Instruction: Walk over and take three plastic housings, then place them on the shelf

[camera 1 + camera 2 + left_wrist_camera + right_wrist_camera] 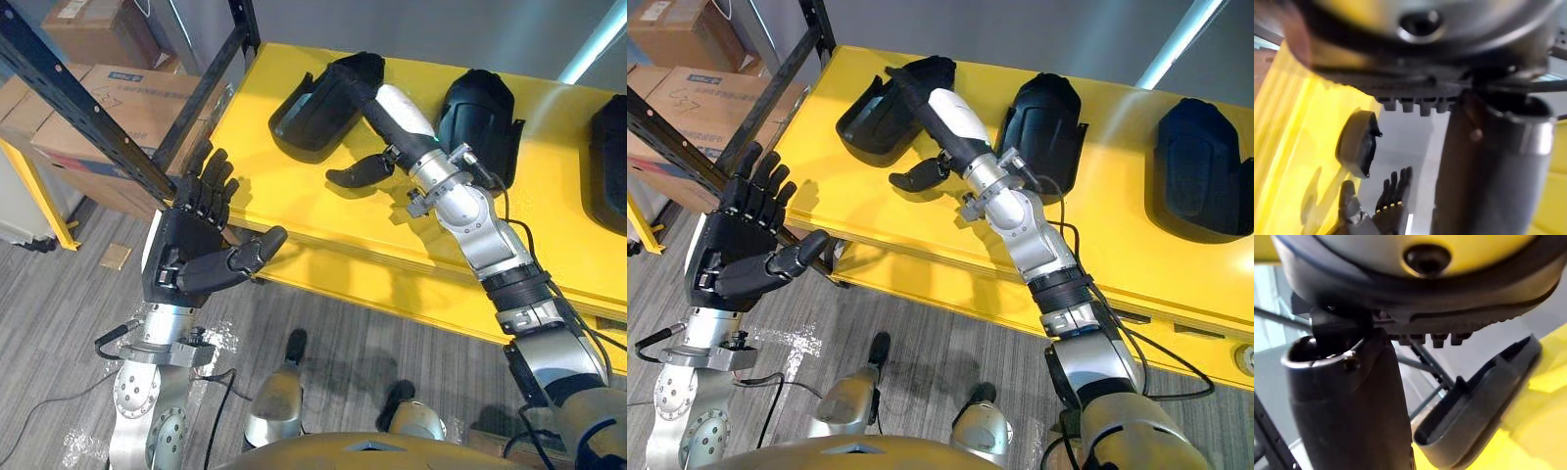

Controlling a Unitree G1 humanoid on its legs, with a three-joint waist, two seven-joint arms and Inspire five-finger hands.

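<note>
- Black plastic housings, three curved shells, lie in a row on the flat yellow counter [279, 201]: the left housing [306, 116], the middle housing [482, 110] and the right housing [1200, 162].
- All three rest on the counter top, and none is lifted.
- The left housing lies near the counter's left end with its hollow side turned up and outward. The middle housing lies hollow side up just beside the right forearm, and the right housing sits well apart from it, toward the counter's right end.
- The right robot hand [400, 116], dark with a white cover on its back, reaches across the counter to the left housing.
- Its fingers [906, 83] look stretched straight over that housing's upper edge and seem to touch it. Its thumb [358, 172] juts out sideways above bare counter, apart from the shell, so nothing is pinched.
- From the right wrist, the left housing's rim [1481, 399] shows edge-on past the thumb, clear of it.
- The left robot hand [191, 250] is held upright off the counter's front left corner, palm showing, with fingers straight and spread and thumb pointing toward the counter. It holds nothing.
- Just behind the left robot hand runs a black perforated metal rack beam [83, 103].
- Brown cardboard boxes [122, 93] sit behind the beam, above the grey wood-pattern floor [59, 333].
</note>
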